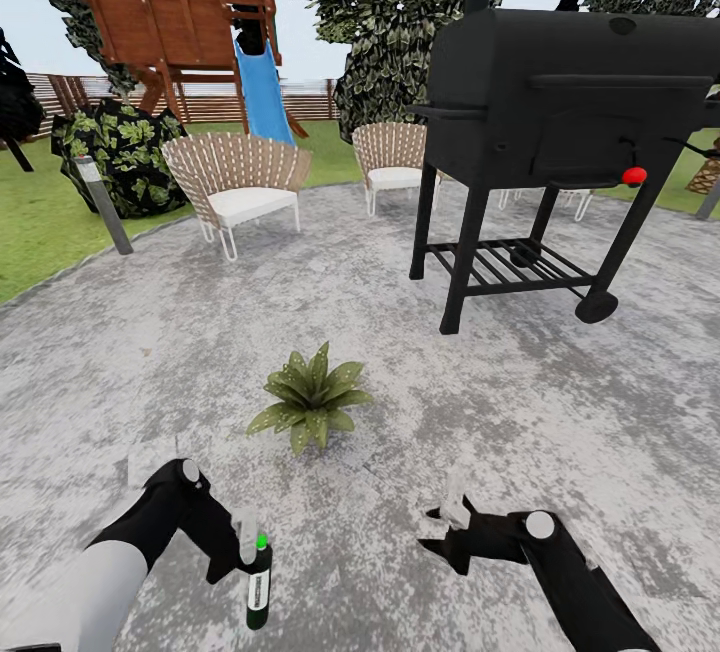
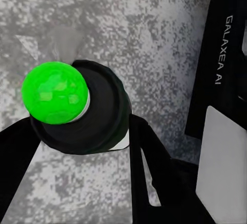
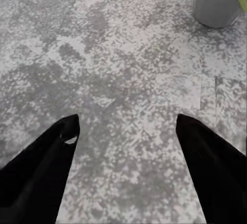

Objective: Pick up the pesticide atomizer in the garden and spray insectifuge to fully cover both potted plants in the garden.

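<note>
My left gripper (image 1: 243, 530) is clamped on the pesticide atomizer (image 1: 259, 587), a slim dark bottle with a white label and bright green cap (image 2: 54, 93); its base is hard to make out. My right gripper (image 1: 440, 515) hangs spread apart with nothing in it. One potted plant (image 1: 312, 398) sits just ahead on the stone patio (image 1: 500, 412), its grey pot (image 3: 213, 5) cut off in my right wrist view. Behind stands a black grill (image 1: 560, 122).

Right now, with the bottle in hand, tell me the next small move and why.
Probably swing the left gripper forward toward the potted plant. It is shut on the pesticide atomizer, green top up, but held short of the leaves on the patio. The right gripper is open and idle.
</note>
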Controlling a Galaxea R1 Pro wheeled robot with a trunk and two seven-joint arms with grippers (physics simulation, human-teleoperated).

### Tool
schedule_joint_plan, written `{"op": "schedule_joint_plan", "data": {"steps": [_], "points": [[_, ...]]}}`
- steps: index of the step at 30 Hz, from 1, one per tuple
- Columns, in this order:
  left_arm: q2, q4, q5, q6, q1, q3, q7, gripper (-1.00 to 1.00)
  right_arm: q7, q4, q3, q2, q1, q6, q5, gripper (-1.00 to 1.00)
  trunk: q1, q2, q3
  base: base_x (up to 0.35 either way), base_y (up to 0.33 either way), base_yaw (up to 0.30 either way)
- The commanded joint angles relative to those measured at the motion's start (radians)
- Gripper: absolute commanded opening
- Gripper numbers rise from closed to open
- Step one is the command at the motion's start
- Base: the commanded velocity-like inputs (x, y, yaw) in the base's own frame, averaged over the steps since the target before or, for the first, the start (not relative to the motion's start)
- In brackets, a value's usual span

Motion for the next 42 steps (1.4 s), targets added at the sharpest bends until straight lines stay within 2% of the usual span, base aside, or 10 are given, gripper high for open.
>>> {"op": "schedule_joint_plan", "data": {"steps": [1, 3, 6, 7, 12, 15, 18, 21, 23, 42], "points": [[-0.002, -0.001, -0.007, 0.007, 0.0, 0.001, -0.003, -1.0, 0.004, 0.0, 0.001, 0.001, 0.0, -0.003, 0.006, -1.0, 0.0, 0.0, -0.001, 0.0, 0.0, 0.0], [-0.002, -0.001, -0.008, 0.006, 0.0, -0.004, 0.002, -1.0, 0.004, -0.001, 0.006, 0.007, 0.0, -0.003, 0.006, -1.0, 0.0, 0.0, -0.001, 0.0, 0.0, 0.0], [-0.003, 0.0, -0.009, 0.005, 0.001, -0.015, 0.006, -1.0, 0.005, 0.001, 0.01, 0.062, 0.0, 0.0, 0.008, -1.0, 0.0, 0.0, -0.001, 0.0, 0.0, 0.0], [-0.003, -0.003, -0.009, 0.004, 0.001, -0.037, 0.007, -1.0, 0.005, 0.002, 0.011, 0.086, 0.0, -0.001, 0.01, -1.0, 0.0, 0.0, -0.001, 0.0, 0.0, 0.0], [-0.016, -0.007, -0.009, 0.001, 0.001, -0.085, 0.015, -1.0, 0.013, 0.0, 0.014, 0.15, 0.0, -0.001, 0.012, -1.0, 0.0, 0.0, -0.001, 0.0, 0.0, 0.0], [-0.038, -0.007, -0.009, -0.035, 0.001, -0.088, 0.039, -1.0, 0.028, -0.001, 0.056, 0.17, -0.001, 0.0, 0.011, -1.0, 0.0, 0.0, -0.001, 0.0, 0.0, 0.0], [-0.058, -0.007, -0.01, -0.065, 0.001, -0.09, 0.053, -1.0, 0.031, -0.002, 0.108, 0.178, -0.002, 0.001, 0.009, -1.0, 0.0, 0.0, -0.001, 0.0, 0.0, 0.0], [-0.076, -0.008, -0.01, -0.071, 0.001, -0.098, 0.056, -1.0, 0.031, -0.003, 0.117, 0.184, -0.003, 0.001, 0.009, -1.0, 0.0, 0.0, -0.001, 0.0, 0.0, 0.0], [-0.11, -0.019, -0.01, -0.072, 0.0, -0.125, 0.072, -1.0, 0.03, -0.003, 0.119, 0.187, -0.005, 0.0, 0.008, -1.0, 0.0, 0.0, -0.001, 0.0, 0.0, 0.0], [-0.177, -0.023, -0.009, -0.072, 0.001, -0.128, 0.079, -1.0, 0.029, -0.003, 0.119, 0.186, -0.005, 0.0, 0.009, -1.0, 0.0, 0.0, -0.001, 0.0, 0.0, 0.0]]}}
